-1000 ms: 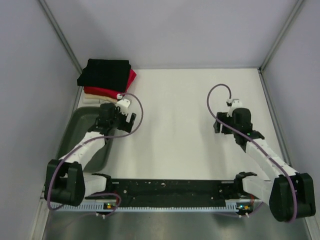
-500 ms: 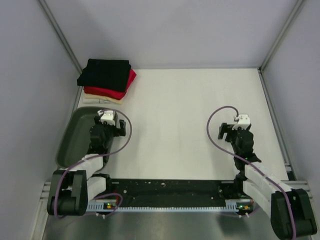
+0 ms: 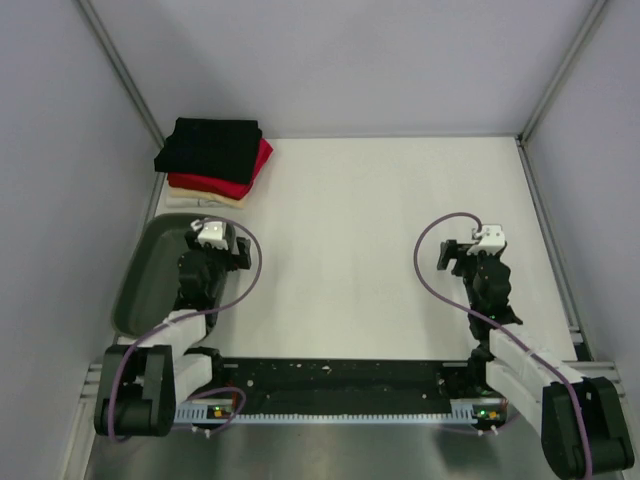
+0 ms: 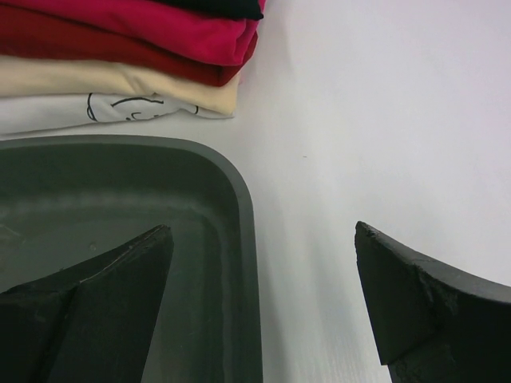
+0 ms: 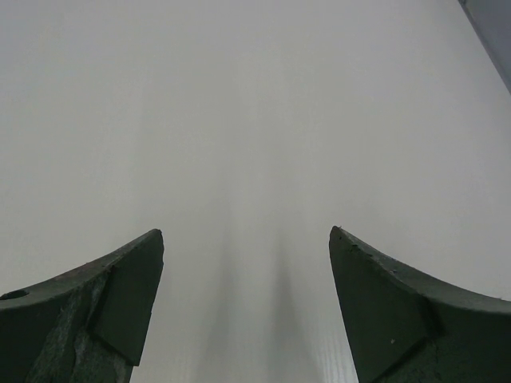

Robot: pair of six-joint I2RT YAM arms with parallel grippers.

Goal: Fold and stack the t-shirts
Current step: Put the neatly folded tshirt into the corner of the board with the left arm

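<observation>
Shirts (image 3: 212,165): lying folded in one stack at the upper left of the top view, in the far left corner of the table (image 3: 380,220); also showing along the upper left edge of the left wrist view.
Stack order: black shirt (image 3: 208,143) lying on top, red shirts (image 4: 144,28) sitting under it, cream shirt (image 4: 120,78) lying beneath those, white layer (image 4: 48,118) with a dark line print peeking out at the bottom.
Stack edges: lining up roughly, with red and cream sticking out past the black on the lower and right sides in the top view.
Tub (image 3: 140,265): sitting just below the stack at the left edge of the top view; lying just beside the bottom layer, contact not being clear.
Left claw (image 4: 262,231): gaping wide, gripping nothing, hovering over the tub's right rim, one finger (image 4: 96,303) hanging above the tub's inside, the other (image 4: 431,311) above bare table.
Right claw (image 5: 247,231): gaping wide, gripping nothing, hovering above bare white table at the right of the top view, well apart from the stack.
</observation>
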